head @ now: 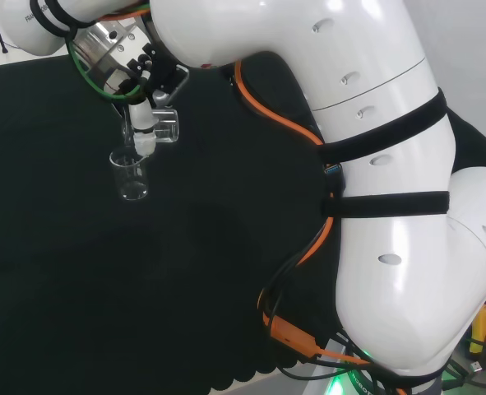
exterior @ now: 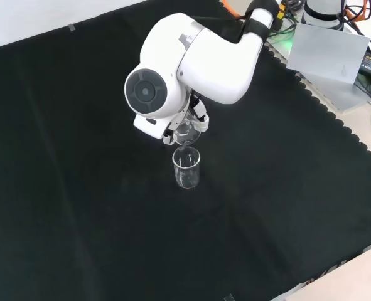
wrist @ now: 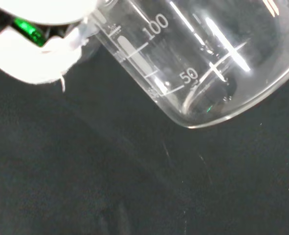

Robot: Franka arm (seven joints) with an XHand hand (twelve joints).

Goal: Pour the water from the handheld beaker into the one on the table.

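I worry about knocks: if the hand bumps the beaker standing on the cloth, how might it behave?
The standing beaker looks thin, clear and tall, so it probably tips easily. Once down, its round wall would likely roll. The held beaker tilts just above its rim, so contact seems possible.

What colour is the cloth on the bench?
Black cloth, best seen in the front view.

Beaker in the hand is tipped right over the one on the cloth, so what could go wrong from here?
1. The held beaker lies nearly sideways, its lip just above the standing beaker; a small offset could spill water onto the cloth.
2. The hand hangs close over the rim and might knock the light beaker over.
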